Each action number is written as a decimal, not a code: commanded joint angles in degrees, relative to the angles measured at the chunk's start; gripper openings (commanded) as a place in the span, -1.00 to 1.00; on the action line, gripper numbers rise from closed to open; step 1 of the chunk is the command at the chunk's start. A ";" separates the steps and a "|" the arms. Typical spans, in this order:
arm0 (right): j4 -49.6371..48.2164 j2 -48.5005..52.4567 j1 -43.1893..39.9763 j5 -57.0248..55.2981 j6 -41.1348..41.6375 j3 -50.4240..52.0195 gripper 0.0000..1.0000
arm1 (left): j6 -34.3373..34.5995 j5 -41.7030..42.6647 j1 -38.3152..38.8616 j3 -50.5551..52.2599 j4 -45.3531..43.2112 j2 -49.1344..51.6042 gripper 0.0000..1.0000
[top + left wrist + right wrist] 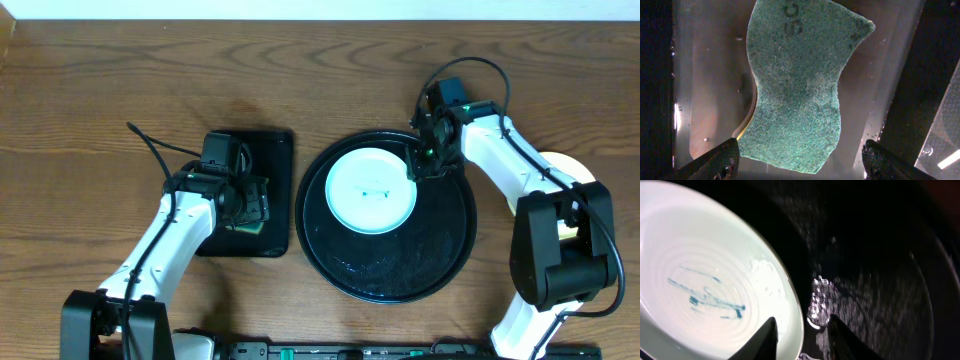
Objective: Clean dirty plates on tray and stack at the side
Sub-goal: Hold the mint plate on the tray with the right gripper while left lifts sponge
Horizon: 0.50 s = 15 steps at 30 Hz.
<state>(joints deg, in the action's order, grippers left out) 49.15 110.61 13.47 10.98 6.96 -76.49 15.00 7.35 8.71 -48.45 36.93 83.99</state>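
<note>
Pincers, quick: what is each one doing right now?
Left pincer: open, astride the green wavy scouring sponge, not gripping it.
Right pincer: open, astride the rim of the pale mint-blue round plate.

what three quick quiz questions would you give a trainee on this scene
1. True or false: the plate on the round tray is spotless.
2. Multiple choice: what lies between the open jaws of the left gripper? A. green sponge B. cup C. fork
3. Fill in: the jaws of the right gripper sit either side of the plate's ____.

Key: 1 false, it has blue smears; 2 A; 3 rim.
</note>
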 commanded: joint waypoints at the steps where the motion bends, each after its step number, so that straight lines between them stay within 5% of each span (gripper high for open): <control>1: -2.95 -0.83 0.39 0.85 -1.92 1.38 -0.32 | 0.07 0.13 -0.28 -1.11 0.15 -0.52 0.58; 7: -11.56 -0.83 0.50 0.87 -1.90 6.51 -0.44 | 0.04 0.13 -0.28 -1.11 0.15 -0.52 0.58; 10: -15.10 -0.83 0.50 1.22 -0.98 10.29 -0.94 | 0.04 0.13 -0.28 -1.11 0.15 -0.52 0.58; 15: -12.35 -0.83 0.63 5.51 -0.59 10.62 -0.98 | 0.07 0.13 -0.28 -1.11 0.13 -0.52 0.59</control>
<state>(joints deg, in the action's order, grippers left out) 35.53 109.84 13.47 14.37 5.67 -67.05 15.00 7.35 8.73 -48.45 36.99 83.99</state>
